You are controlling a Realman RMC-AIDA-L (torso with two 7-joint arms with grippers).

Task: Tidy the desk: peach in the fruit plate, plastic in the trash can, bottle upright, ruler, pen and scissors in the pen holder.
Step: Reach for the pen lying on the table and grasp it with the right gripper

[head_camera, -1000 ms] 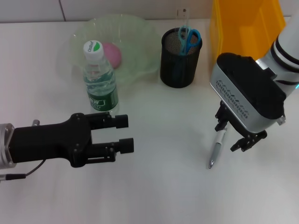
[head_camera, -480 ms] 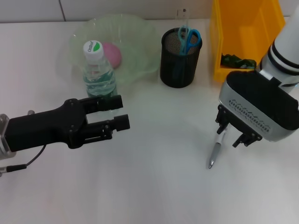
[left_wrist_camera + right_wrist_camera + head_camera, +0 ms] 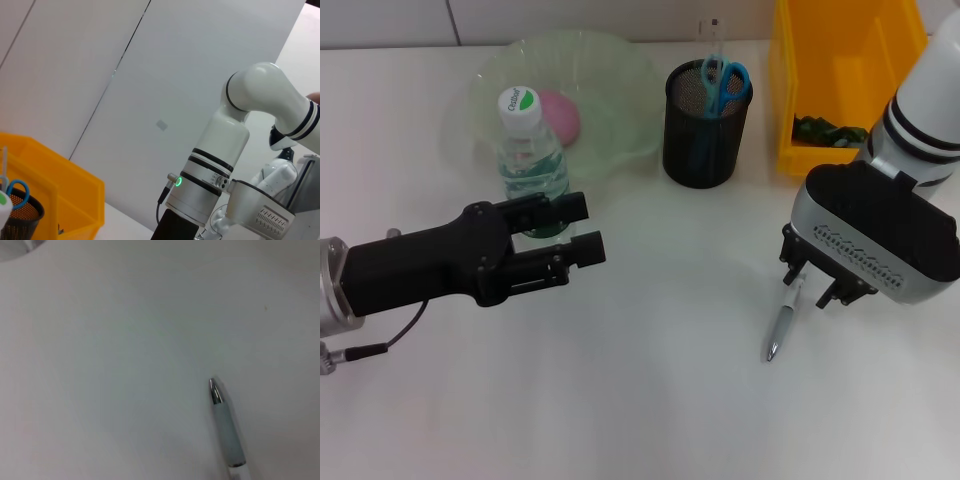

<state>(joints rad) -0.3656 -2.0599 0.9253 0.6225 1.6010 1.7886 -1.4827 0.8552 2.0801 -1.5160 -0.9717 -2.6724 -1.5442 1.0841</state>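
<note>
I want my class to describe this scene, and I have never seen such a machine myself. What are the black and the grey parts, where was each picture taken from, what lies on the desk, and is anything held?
This is a robot with two arms. The head view looks down from its head. The black left gripper is open, just in front of the upright water bottle, holding nothing. The grey right gripper is open too, low over the pen, which lies flat on the white desk.

Behind stand a green fruit plate with a pink peach, a black mesh pen holder with blue scissors, and a yellow bin.

The left wrist view looks sideways at the right arm. The right wrist view looks down at the pen's tip.
</note>
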